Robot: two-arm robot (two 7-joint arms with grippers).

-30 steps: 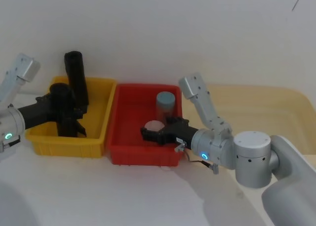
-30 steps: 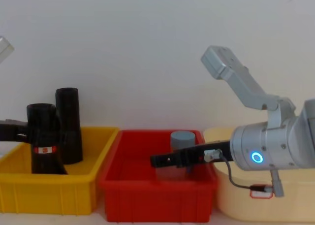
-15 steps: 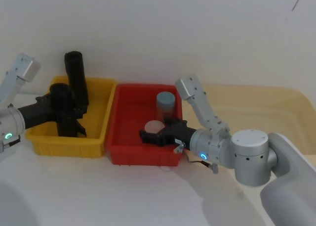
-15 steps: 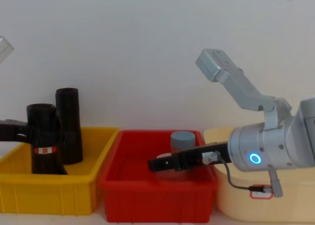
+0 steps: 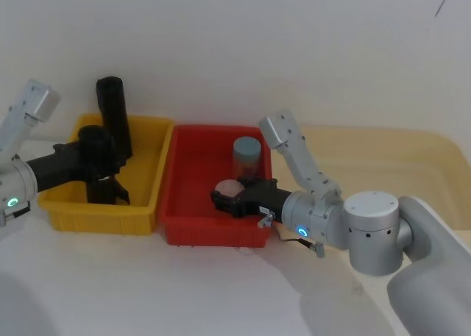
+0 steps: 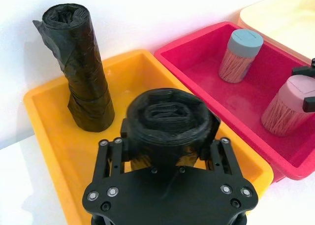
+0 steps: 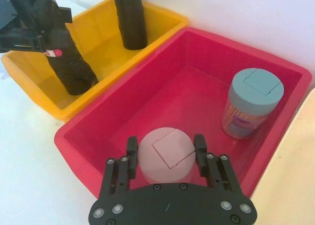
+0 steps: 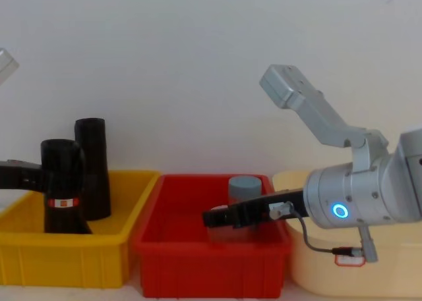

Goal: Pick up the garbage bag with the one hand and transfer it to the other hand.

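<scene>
The garbage bag (image 8: pixel 61 182), a black roll with a red-and-white label band (image 8: pixel 61 201), stands in the yellow bin (image 5: pixel 140 204). My left gripper (image 5: pixel 92 163), on the green-lit arm, is closing on its upper part, with a finger on each side of the roll (image 6: pixel 167 121). My right gripper (image 7: pixel 165 145), on the blue-lit arm, reaches over the red bin (image 5: pixel 206 229). It is closing, and its fingers (image 7: pixel 132 151) flank a pink-lidded jar (image 7: pixel 165 158). About a bin's width lies between the two grippers.
A plain black roll (image 5: pixel 114 123) leans in the yellow bin's back corner, just behind the garbage bag. A grey-lidded jar (image 7: pixel 251 104) stands at the back of the red bin. A cream tray (image 5: pixel 383 152) lies to the right of the bins.
The garbage bag has shifted slightly to the right between my left gripper's fingers. My right gripper dipped a little towards the left and came back over the pink-lidded jar.
</scene>
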